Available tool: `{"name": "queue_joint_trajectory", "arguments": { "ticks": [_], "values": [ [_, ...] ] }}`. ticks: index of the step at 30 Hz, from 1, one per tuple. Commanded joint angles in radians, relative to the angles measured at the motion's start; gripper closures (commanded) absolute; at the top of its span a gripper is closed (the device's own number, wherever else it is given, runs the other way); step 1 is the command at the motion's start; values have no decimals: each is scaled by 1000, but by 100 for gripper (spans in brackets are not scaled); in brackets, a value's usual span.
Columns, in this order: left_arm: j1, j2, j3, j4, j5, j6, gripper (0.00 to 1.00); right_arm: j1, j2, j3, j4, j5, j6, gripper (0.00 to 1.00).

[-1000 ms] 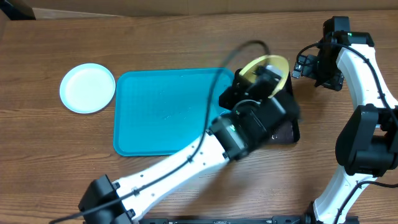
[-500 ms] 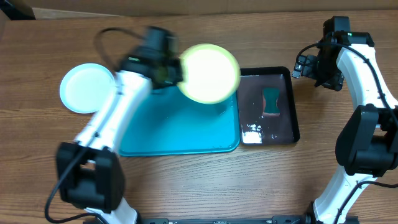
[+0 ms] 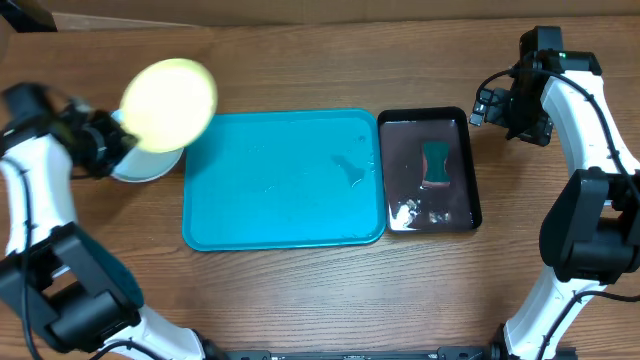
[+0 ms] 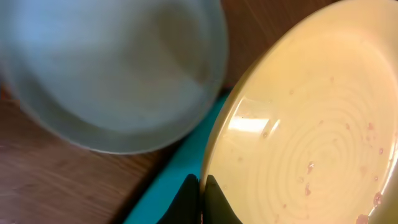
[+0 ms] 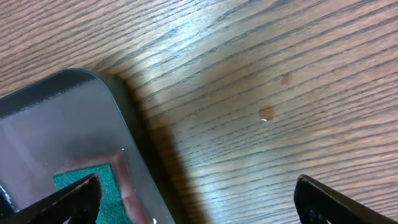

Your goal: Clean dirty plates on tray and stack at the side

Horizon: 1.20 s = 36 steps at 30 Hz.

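Left wrist view: the yellow-green plate (image 4: pixel 311 137) is gripped at its rim by the closed left pincer (image 4: pixel 200 193). A pale plate (image 4: pixel 112 68) lies just beyond it, with the turquoise tray (image 4: pixel 168 180) below. The right pincer (image 5: pixel 199 205) is spread wide and empty, above the worktop (image 5: pixel 261 74) beside a black tray (image 5: pixel 56 137).

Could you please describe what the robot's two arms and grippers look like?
The left arm and right arm share white tubular links joined by bulky black joints, with thin black cables running alongside. A small green light glows near the right arm's upper joint. The left gripper and right gripper have slim black fingers.
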Motion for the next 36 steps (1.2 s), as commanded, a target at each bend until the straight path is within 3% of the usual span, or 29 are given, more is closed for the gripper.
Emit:
{"name": "queue_joint_trajectory", "arguments": {
  "ticks": [1,6,20,22,24,29,36],
  "values": [
    [56,2,16,14,-84,5,96,2,-13,14,2,6,3,0],
    [62,14,15,43,-416,-15,96,2,-13,14,2,6,3,0],
    [23,151,14,148,-439,-13,96,2,-13,14,2,6,3,0],
    [23,148,16,158,-396,8,73,2,-13,14,2,6,3,0],
    [23,138,32,151,-350,34,38,2,-13,14,2,6,3,0],
    [19,76,104,63,-315,64,30,2,-13,14,2,6,3,0],
    [-56,-49,122,38,-37,227,22,2,-13,14,2,6,3,0]
  ]
}}
